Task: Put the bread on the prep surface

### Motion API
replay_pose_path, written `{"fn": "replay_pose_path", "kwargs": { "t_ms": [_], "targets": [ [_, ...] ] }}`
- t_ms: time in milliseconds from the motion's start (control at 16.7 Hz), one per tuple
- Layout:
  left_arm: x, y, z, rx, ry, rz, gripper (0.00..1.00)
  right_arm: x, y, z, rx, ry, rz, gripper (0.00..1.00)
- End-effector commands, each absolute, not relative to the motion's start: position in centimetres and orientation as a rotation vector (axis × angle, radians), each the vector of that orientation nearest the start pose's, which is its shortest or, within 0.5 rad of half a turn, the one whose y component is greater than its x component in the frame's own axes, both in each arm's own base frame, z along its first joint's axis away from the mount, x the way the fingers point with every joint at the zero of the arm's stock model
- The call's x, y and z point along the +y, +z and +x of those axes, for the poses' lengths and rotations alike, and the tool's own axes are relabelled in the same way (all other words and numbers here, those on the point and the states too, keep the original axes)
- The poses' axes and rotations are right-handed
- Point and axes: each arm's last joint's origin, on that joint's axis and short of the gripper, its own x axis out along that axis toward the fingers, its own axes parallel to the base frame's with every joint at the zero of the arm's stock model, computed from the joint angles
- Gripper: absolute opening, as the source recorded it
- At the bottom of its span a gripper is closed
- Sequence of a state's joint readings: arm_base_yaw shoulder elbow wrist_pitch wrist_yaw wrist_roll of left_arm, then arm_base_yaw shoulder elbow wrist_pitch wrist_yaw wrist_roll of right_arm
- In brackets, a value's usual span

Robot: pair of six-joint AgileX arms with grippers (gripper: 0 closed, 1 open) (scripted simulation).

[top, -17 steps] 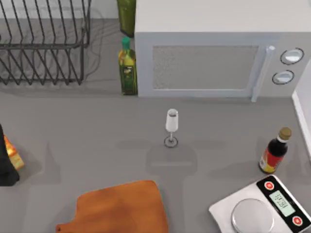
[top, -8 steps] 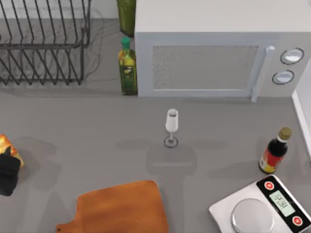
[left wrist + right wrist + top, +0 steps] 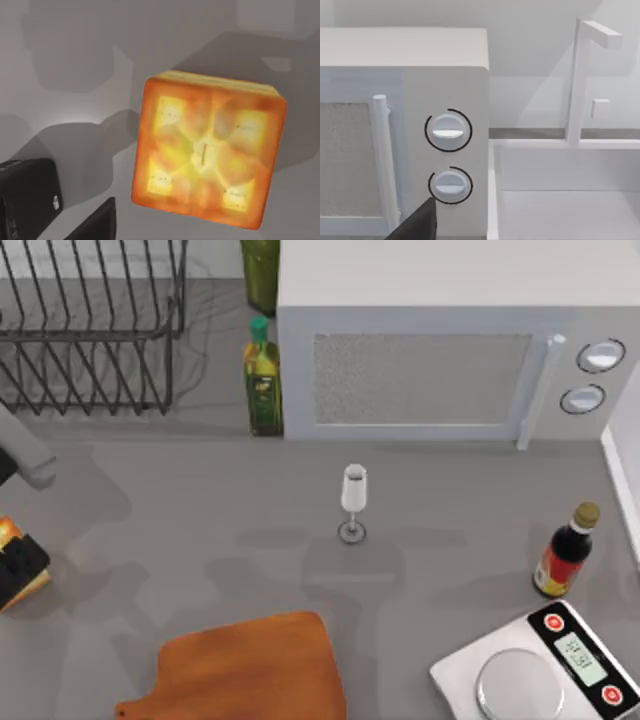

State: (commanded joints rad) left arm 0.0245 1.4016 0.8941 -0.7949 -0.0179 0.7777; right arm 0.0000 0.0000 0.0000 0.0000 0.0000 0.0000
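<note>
This is a kitchen, rendered in simulation. A grey tabletop [image 3: 200, 530] carries a white microwave [image 3: 440, 360] with two round dials at the back, and a black wire dish rack [image 3: 90, 330] stands at the back left. A green oil bottle [image 3: 263, 380] stands beside the microwave, a wine glass [image 3: 353, 500] near the middle, and a dark sauce bottle [image 3: 565, 552] at the right. A wooden cutting board [image 3: 250, 670] and a white digital scale [image 3: 545, 665] lie at the front edge. The right wrist view shows a white sink [image 3: 560, 200] with a faucet [image 3: 582, 75] next to the microwave.
</note>
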Motion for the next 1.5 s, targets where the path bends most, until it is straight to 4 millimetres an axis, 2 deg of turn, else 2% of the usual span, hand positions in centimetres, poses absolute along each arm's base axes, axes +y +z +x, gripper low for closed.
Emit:
{"fn": "replay_pose_path", "kwargs": {
  "t_ms": [240,420,840,960,1320,1500],
  "targets": [
    [1.6,19.0,29.1,1.379,-0.610,0.702,1.00,-0.1,16.0,10.6,0.000,0.000,0.000,1.00],
    [2.3,18.0,30.6,1.449,-0.666,0.683,1.00,-0.1,16.0,10.6,0.000,0.000,0.000,1.00],
    [2.3,17.8,30.8,1.459,-0.679,0.682,1.00,-0.1,16.0,10.6,0.000,0.000,0.000,1.00],
    [2.4,16.7,30.9,1.465,-0.681,0.677,1.00,-0.1,16.0,10.6,0.000,0.000,0.000,1.00],
    [2.5,11.3,31.0,1.457,-0.676,0.679,1.00,-0.1,16.0,10.6,0.000,0.000,0.000,1.00],
    [2.5,10.9,30.9,1.461,-0.678,0.678,1.00,-0.1,16.0,10.6,0.000,0.000,0.000,1.00]
  ]
}}
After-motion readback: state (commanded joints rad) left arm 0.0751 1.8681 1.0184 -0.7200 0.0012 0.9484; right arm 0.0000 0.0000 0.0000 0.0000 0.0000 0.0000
